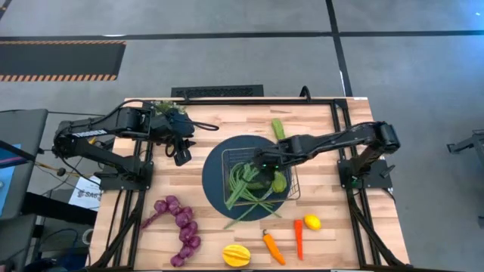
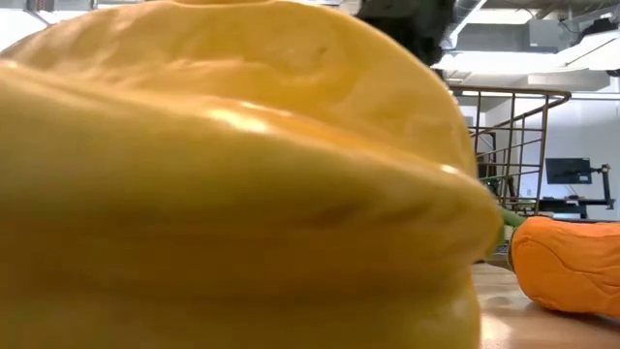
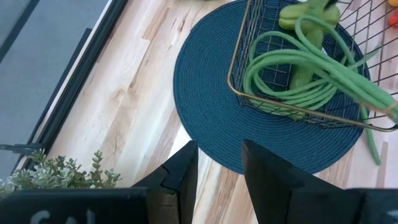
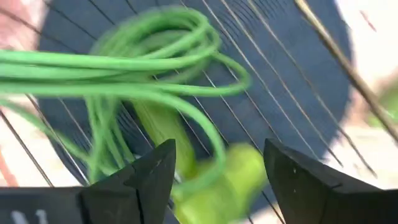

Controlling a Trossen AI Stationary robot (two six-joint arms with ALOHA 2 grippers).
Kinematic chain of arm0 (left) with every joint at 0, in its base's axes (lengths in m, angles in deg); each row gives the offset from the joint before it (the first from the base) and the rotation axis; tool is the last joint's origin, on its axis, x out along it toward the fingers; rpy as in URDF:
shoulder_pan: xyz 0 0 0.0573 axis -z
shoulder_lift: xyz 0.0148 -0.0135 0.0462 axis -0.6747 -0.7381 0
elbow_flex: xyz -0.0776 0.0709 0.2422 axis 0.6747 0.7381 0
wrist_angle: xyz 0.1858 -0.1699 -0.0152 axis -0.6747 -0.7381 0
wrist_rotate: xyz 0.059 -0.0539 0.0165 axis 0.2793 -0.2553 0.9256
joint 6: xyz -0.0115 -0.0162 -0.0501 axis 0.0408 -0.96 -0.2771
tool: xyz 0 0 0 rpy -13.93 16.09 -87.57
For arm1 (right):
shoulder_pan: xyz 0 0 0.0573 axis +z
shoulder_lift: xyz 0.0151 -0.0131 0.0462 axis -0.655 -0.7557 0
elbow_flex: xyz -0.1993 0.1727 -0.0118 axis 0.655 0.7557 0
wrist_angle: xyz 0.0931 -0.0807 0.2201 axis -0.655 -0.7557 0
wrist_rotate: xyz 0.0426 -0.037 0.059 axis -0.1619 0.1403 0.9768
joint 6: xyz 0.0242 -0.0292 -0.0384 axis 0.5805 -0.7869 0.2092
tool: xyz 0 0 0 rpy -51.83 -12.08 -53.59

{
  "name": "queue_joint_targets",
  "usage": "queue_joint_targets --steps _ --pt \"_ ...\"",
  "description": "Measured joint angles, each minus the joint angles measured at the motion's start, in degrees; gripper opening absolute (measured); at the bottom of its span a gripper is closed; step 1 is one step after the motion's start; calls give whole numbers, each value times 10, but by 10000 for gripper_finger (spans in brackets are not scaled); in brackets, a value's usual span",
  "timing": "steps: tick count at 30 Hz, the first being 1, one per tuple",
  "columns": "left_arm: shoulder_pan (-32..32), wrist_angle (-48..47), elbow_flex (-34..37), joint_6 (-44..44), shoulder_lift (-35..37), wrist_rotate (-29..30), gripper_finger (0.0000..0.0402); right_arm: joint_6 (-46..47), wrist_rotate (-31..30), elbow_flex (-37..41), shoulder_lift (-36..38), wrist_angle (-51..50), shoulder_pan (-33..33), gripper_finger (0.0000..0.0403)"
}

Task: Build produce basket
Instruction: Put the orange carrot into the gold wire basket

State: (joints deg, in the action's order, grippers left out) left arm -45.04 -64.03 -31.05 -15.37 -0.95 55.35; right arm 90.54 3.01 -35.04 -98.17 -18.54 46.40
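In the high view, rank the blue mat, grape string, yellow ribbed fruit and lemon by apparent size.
1. blue mat
2. grape string
3. yellow ribbed fruit
4. lemon
All lie flat on the table, so camera distance barely skews this.

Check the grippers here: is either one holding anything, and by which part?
Nothing is held. The right gripper hangs open over the basket, above a cucumber and the bean bundle. The left gripper is open and empty beside the mat.

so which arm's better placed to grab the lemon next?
Right, probably. The lemon lies on the right arm's side of the table, just beyond the mat, and the right gripper hangs open over the basket nearby. The left gripper waits, open, by the potted plant, farther off.
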Motion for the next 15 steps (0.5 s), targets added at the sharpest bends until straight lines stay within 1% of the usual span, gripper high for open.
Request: queue_joint_targets --steps 4,9,13,15 --pt "0 0 0 0 0 0 112 25 -28 0 40 -52 8 260" --pt "0 0 0 0 0 0 112 27 -57 0 74 -56 17 260" --pt "0 0 0 0 0 0 112 -3 -57 0 79 -67 17 260" --pt "0 0 0 0 0 0 112 -3 -57 0 79 -71 17 260"
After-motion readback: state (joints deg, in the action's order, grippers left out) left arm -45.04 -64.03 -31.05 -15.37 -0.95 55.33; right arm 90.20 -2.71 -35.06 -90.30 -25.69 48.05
